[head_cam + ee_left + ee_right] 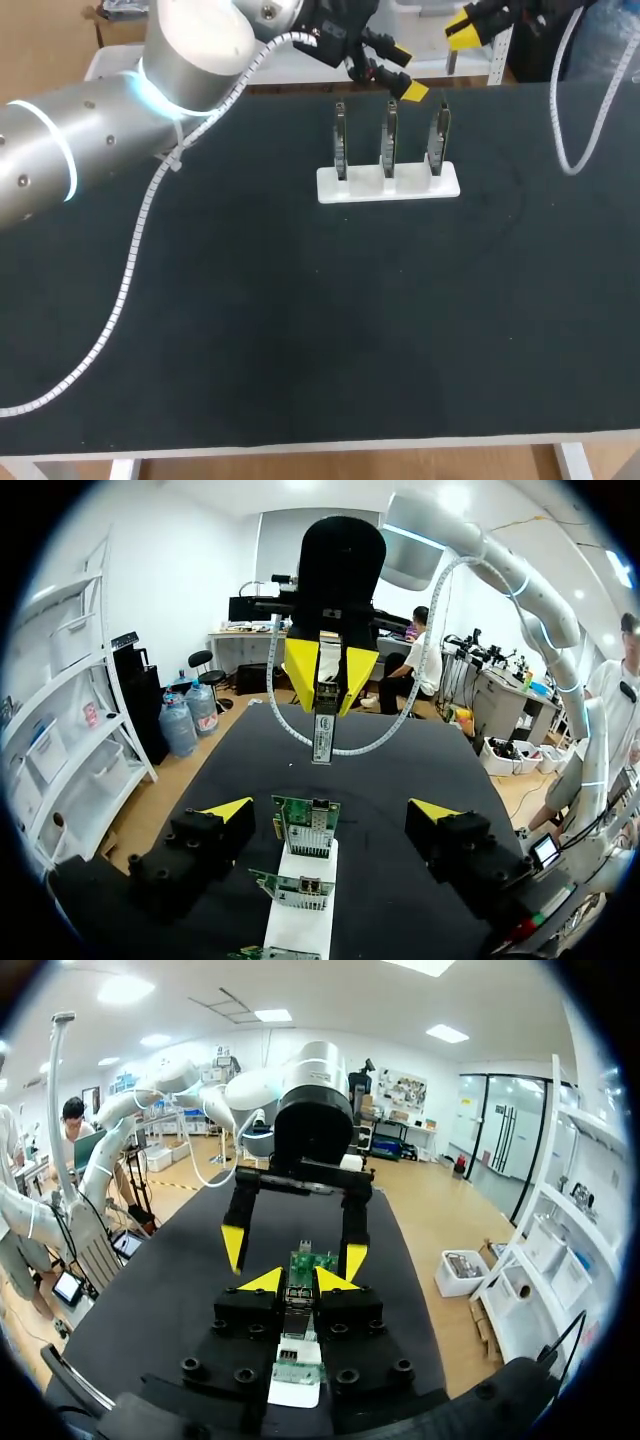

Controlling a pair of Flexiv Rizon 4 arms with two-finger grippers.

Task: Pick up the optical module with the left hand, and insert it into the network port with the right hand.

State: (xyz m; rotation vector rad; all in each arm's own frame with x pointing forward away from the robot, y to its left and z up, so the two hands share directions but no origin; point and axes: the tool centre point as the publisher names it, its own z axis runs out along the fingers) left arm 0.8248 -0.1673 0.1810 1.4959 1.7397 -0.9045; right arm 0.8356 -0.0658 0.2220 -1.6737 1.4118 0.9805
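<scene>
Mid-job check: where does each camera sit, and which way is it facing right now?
Head view: fixed above and behind, looking down on the table; the left arm comes in from the left toward the white holder.
Left wrist view: on the left wrist, looking past its open left gripper at the right gripper, shut on the optical module.
Right wrist view: on the right wrist, facing the left gripper.
Both wrist views share the two grippers and the cards.

The right gripper point(326, 692) holds the optical module point(322, 736) above the upright network cards point(306, 827)
</scene>
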